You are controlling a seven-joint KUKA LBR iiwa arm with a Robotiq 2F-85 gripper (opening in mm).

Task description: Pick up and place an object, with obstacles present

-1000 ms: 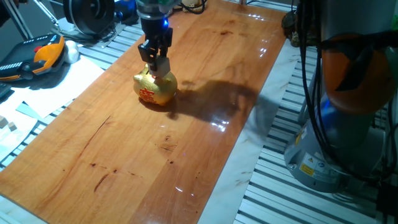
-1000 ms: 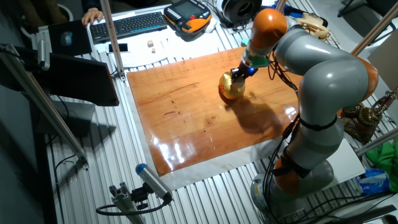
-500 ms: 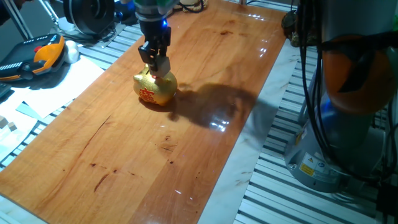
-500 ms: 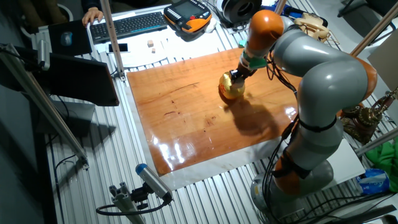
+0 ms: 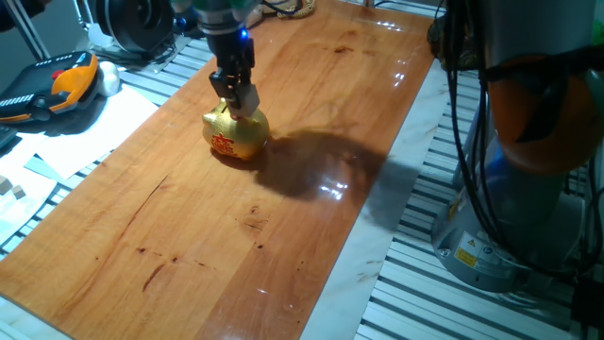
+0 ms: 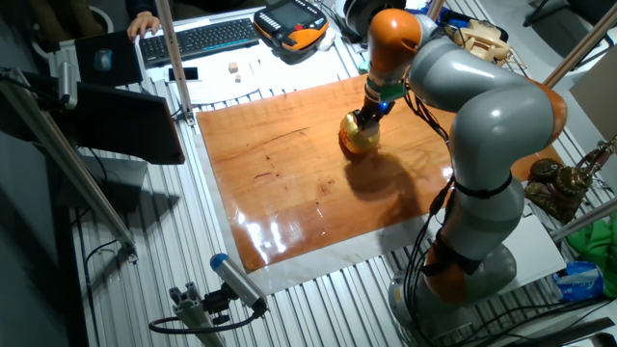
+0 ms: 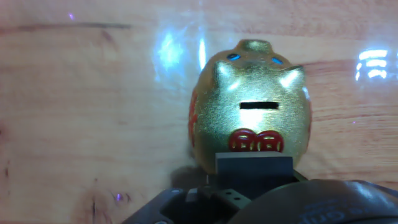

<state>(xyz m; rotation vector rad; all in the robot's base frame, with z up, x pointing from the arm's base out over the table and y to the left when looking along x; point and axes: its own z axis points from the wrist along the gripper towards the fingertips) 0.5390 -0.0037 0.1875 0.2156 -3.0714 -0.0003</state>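
Swinging leftward in the other fixed view, the arm's (image 6: 482, 106) orange elbow joint now sits further toward the pendant side than a second ago, and in one fixed view the wrist has edged slightly left. The gripper (image 5: 239, 102) itself stays low over the pig (image 5: 236, 137), just as before, and the pig has not shifted.

The gripper (image 6: 364, 118) points down at the pig's (image 6: 359, 138) back, at or just above its top; contact cannot be judged. The fingers are about half open: both fixed views show them as a dark cluster, and the hand view shows a single grey block at the bottom of the frame, overlapping the pig's (image 7: 252, 118) near end.

In the hand view the pig fills the middle, coin slot up, with two red round marks near the gripper and blue eyes at the far end. Small beige cubes lie off the worktop, near the keyboard.

The pig stands upright on the wooden worktop (image 5: 311, 236), near the middle, well in from the edges. The arm's shadow lies on the wood beside the pig, towards the long edge away from the orange pendant.
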